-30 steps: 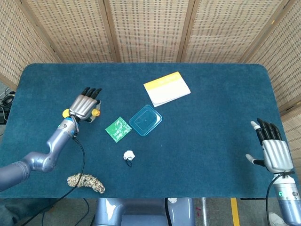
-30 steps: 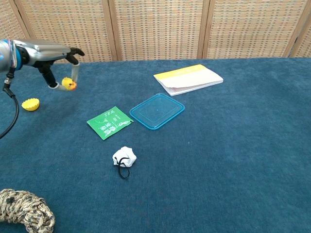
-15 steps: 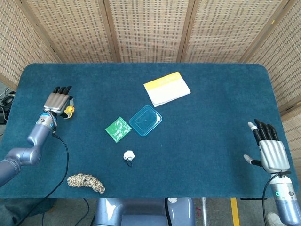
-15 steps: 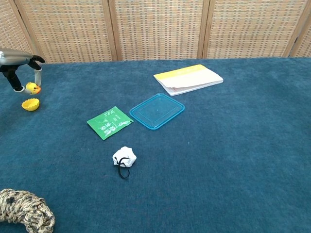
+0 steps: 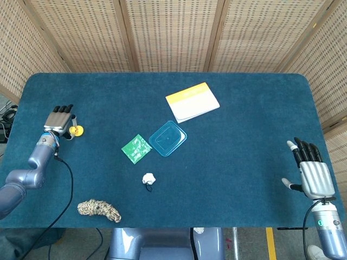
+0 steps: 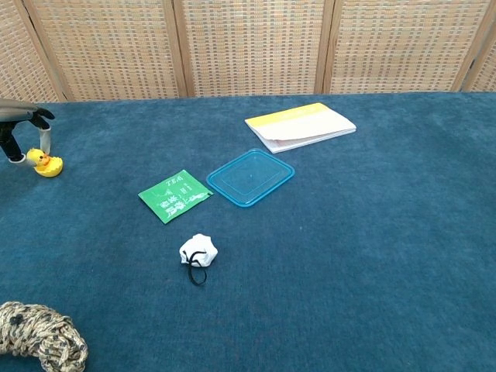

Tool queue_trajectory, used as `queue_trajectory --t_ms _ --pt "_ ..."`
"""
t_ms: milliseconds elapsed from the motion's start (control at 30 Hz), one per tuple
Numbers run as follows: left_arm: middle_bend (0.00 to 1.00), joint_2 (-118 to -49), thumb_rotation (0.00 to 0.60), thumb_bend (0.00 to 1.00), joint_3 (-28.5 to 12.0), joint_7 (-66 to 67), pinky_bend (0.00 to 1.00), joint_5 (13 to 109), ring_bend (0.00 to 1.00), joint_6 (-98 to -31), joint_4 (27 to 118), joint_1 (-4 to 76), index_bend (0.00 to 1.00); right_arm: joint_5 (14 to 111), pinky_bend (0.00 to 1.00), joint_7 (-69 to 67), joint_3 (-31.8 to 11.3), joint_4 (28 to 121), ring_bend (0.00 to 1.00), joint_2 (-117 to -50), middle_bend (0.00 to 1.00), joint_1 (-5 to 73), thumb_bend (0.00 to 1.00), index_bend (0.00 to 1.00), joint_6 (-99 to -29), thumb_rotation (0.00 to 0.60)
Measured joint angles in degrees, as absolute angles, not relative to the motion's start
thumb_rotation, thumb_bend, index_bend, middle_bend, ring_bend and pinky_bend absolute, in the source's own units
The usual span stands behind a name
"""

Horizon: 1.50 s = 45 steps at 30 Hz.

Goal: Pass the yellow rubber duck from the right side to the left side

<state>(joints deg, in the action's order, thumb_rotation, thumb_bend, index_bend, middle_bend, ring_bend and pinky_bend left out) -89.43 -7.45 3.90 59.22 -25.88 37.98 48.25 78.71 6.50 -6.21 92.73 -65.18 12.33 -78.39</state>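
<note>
The yellow rubber duck [image 5: 77, 130] [image 6: 36, 159] is down at the table's far left, low on the blue cloth. My left hand [image 5: 59, 120] [image 6: 22, 128] is right over it, a fingertip [image 6: 46, 139] and the thumb close on either side, still pinching it. A small yellow shell-like piece [image 6: 53, 168] lies against the duck. My right hand [image 5: 313, 174] hovers open, fingers spread, over the cloth near the table's right edge, far from the duck; the chest view does not show it.
A green tea packet [image 5: 135, 148], a clear blue lid [image 5: 167, 138] and a yellow-and-white booklet [image 5: 192, 102] lie mid-table. A white crumpled ball [image 5: 148, 179] sits nearer the front, and a coiled rope [image 5: 98, 210] lies at the front left.
My left hand carried the duck further left and lowered it to the cloth beside the small yellow piece. The right hand barely moved.
</note>
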Motion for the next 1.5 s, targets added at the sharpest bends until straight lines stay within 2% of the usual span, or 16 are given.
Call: queue_trajectory --t_ms 233,333,433,600,800,1000,1167,1500 --pt "0.00 -91.28 0.600 0.34 -7.86 1.30 0.00 61.59 0.00 -25.31 35.14 48.33 0.54 78.69 0.00 6.48 -6.33 92.69 0.00 -65.16 0.00 12.19 0.00 0.07 -78.31 0.600" --pt "0.00 -91.66 0.600 0.34 -7.93 0.40 0.00 62.65 0.00 -25.35 34.58 48.33 0.49 78.70 0.00 6.40 -6.38 92.65 0.00 -65.14 0.00 12.15 0.00 0.07 -78.27 0.600" --pt "0.00 -91.92 0.600 0.32 -8.05 -0.46 0.00 63.35 0.00 -25.41 34.19 48.29 0.40 78.71 0.00 6.38 -6.40 92.63 0.00 -65.14 0.00 12.14 0.00 0.07 -78.19 0.600" --pt "0.00 -91.78 0.600 0.23 -7.43 -0.43 0.00 64.68 0.00 -24.68 33.79 48.20 0.12 78.72 0.00 6.38 -6.43 92.68 0.00 -65.17 0.00 12.09 0.00 0.08 -78.07 0.600" --pt "0.00 -88.66 0.600 0.21 -8.03 -2.06 0.00 66.04 0.00 -28.10 38.33 47.22 0.03 79.20 0.00 5.87 -6.42 93.09 0.00 -64.86 0.00 11.94 0.00 0.07 -78.25 0.600" --pt "0.00 -82.76 0.600 0.11 -9.54 -5.53 0.00 67.47 0.00 -36.96 47.78 44.06 0.00 79.94 0.00 5.11 -6.38 93.70 0.00 -64.30 0.00 11.66 0.00 0.08 -78.80 0.600" --pt "0.00 -76.26 0.600 0.04 -10.29 -8.66 0.00 68.79 0.00 -48.01 60.89 38.08 0.00 80.91 0.00 4.57 -6.25 93.90 0.00 -64.06 0.00 11.41 0.00 0.06 -79.37 0.600" --pt "0.00 -69.95 0.600 0.02 -6.95 -2.57 0.00 70.85 0.00 -74.33 83.16 21.01 0.00 83.99 0.00 5.00 -5.48 92.17 0.00 -65.22 0.00 10.53 0.00 0.01 -82.04 0.600"
